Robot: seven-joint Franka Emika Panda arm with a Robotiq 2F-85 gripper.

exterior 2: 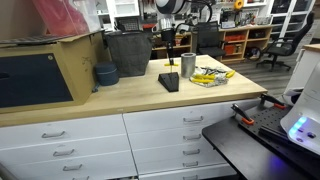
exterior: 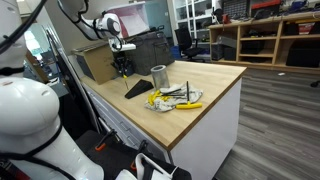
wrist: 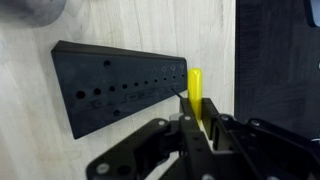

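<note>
My gripper [wrist: 200,125] is shut on a yellow-handled hex key [wrist: 196,90]. Its thin metal tip points at the right end of a black tool holder block [wrist: 115,85], which has a row of holes and lies on the wooden worktop. In both exterior views the gripper [exterior: 121,62] [exterior 2: 171,55] hangs just above and behind the black holder [exterior: 138,90] [exterior 2: 169,81]. I cannot tell whether the tip touches the block.
A metal cup [exterior: 159,75] [exterior 2: 189,65] stands beside the holder, with a pile of yellow-handled tools [exterior: 175,97] [exterior 2: 210,76] beyond it. A black bin [exterior 2: 128,52], a blue canister [exterior 2: 105,74] and a cardboard box [exterior: 98,62] stand behind. The worktop edge [wrist: 236,60] is close.
</note>
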